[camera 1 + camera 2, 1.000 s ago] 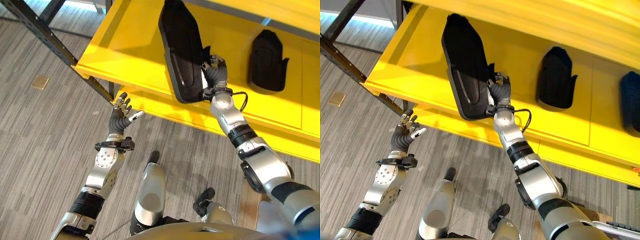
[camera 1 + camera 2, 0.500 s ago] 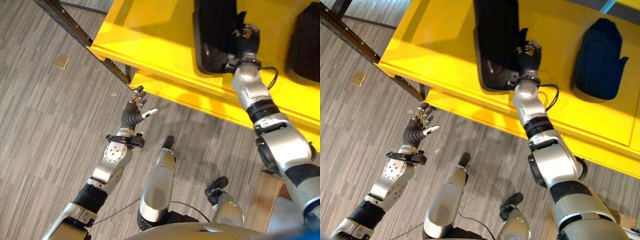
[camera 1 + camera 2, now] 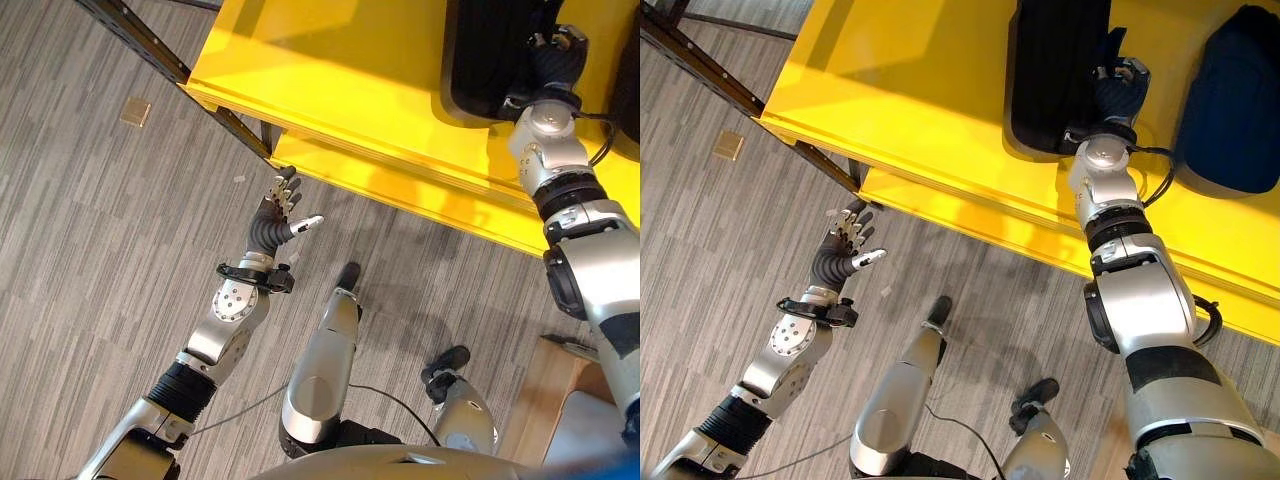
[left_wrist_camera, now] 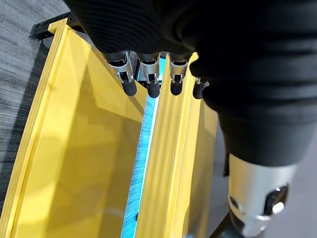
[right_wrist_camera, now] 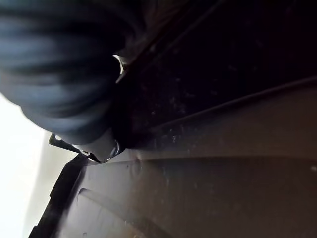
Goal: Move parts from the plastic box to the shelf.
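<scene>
A large black plastic part [image 3: 1052, 70] lies on the yellow shelf [image 3: 910, 90], its moulded surface very close in the right wrist view [image 5: 223, 163]. My right hand [image 3: 1114, 92] is at the part's right edge, fingers curled onto it, with the arm stretched up over the shelf's front lip. My left hand [image 3: 274, 214] hangs over the grey floor just in front of the shelf's corner, straight fingers [image 4: 148, 87] spread and holding nothing. The left wrist view looks along the yellow shelf boards [image 4: 74, 173].
A second dark part [image 3: 1240, 100] rests on the shelf to the right of the first. A black perforated shelf post [image 3: 150, 45] runs diagonally at the upper left. A small tan square [image 3: 135, 112] lies on the floor. A wooden board [image 3: 545, 400] shows at the lower right.
The camera has swung, shifting the shelf up and right. My right hand has carried the black part further onto the shelf, from tilted up to lying lower. The left hand keeps its pose.
</scene>
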Robot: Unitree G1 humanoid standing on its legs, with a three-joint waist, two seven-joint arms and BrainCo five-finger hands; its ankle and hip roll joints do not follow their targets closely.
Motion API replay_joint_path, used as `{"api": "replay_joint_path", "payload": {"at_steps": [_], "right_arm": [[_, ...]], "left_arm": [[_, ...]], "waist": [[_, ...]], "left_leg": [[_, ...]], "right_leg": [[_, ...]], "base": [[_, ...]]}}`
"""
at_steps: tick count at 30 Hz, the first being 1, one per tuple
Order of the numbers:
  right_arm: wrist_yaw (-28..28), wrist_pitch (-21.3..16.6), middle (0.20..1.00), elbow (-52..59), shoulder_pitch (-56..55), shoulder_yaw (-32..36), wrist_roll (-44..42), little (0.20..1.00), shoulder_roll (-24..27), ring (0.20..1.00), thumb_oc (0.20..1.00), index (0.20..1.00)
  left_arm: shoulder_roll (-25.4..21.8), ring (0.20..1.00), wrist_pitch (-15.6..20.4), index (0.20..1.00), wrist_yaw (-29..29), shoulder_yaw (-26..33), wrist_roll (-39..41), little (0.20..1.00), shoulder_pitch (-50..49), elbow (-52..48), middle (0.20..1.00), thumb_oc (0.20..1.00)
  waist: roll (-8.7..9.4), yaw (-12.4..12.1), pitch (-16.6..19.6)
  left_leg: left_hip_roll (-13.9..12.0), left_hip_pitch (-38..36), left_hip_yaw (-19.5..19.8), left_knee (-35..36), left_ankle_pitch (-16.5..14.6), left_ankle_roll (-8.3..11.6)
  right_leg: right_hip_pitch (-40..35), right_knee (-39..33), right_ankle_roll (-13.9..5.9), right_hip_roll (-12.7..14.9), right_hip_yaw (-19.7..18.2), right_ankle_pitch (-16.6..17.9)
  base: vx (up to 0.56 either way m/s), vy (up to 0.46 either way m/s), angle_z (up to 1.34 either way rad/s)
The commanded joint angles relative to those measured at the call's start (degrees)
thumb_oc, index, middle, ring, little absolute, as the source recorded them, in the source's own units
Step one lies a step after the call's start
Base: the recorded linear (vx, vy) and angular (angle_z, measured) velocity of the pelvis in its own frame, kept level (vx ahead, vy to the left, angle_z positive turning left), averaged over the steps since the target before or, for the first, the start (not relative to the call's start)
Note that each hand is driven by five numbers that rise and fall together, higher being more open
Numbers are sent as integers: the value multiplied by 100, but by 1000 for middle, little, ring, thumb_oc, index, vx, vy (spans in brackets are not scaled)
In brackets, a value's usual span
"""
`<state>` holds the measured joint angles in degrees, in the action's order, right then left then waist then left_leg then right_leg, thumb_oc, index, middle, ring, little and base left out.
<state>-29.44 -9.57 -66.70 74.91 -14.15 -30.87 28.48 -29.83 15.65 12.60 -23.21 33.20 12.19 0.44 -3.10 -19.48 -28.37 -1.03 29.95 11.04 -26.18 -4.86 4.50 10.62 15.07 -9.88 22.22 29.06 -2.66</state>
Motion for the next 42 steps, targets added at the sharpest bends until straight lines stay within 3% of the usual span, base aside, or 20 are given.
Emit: {"api": "replay_joint_path", "payload": {"at_steps": [1, 26, 42], "right_arm": [[2, -417, 200, 260, 771, -314, -311, 200, 370, 200, 200, 200], [-242, -632, 200, -143, 938, 85, -1050, 200, 188, 200, 200, 200], [-316, -540, 200, -315, 1051, -38, -922, 200, 112, 200, 200, 200]], "left_arm": [[-119, 1000, 380, 1000, 6, 36, 152, 1000, 50, -583, 1000, 1000], [-130, 1000, 405, 1000, 122, -61, 225, 1000, 190, -710, 1000, 1000], [-136, 1000, 433, 1000, 157, -133, 296, 1000, 276, -721, 1000, 1000]], "waist": [[-57, -10, 142], [-174, -40, 176], [-186, -57, 181]], "left_leg": [[-109, 198, -517, 15, -151, -166], [69, 314, -381, 82, -146, -190], [107, 341, -361, 40, -175, -216]], "right_leg": [[-11, 545, 57, -19, -509, -258], [-92, 426, 18, 29, -357, -237], [-138, 384, 13, 23, -333, -241]], "base": [[0, 0, 0], [2, 1, 1], [2, 2, 2]]}}
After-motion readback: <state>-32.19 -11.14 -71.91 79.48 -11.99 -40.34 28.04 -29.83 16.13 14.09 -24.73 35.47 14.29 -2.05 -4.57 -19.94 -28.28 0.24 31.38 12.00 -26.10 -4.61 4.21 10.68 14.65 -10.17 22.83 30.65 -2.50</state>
